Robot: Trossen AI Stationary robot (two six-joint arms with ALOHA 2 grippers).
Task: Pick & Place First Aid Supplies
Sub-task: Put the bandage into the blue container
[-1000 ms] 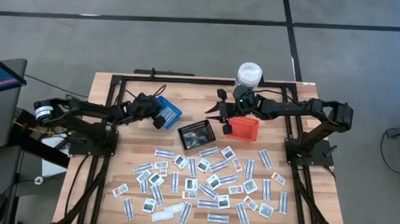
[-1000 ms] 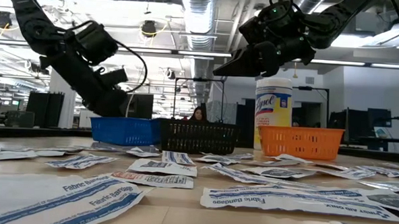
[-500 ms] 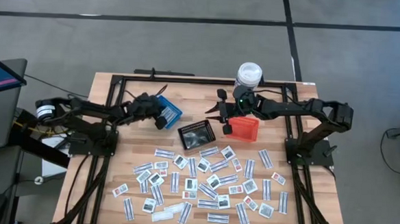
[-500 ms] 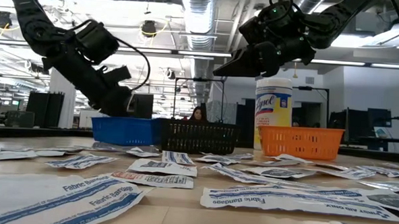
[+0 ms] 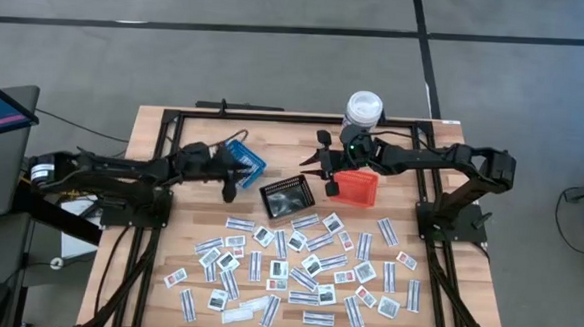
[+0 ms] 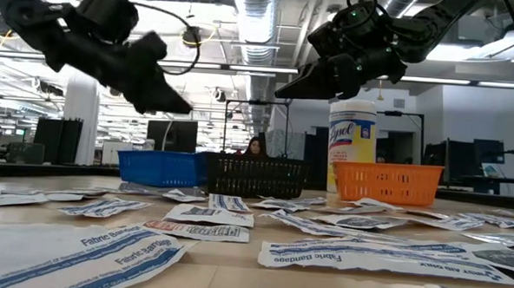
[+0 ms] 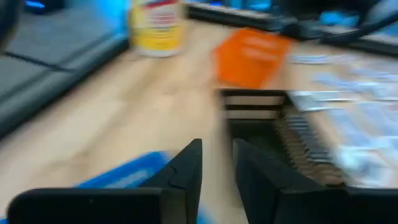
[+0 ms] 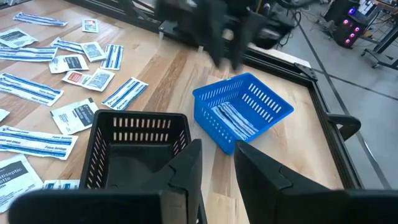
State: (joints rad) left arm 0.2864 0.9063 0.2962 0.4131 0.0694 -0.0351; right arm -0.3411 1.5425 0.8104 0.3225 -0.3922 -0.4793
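left gripper (image 5: 229, 187) lifted off blue basket (image 5: 244, 161), fingers slightly parted, empty; drop step done; next: reach packets (image 5: 297, 264); right gripper (image 5: 317, 167) hovers narrowly parted, empty, over black basket (image 5: 286, 197)

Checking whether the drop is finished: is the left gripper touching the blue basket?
Apart. In the low view the left gripper hangs well above the blue basket, with background showing between them.
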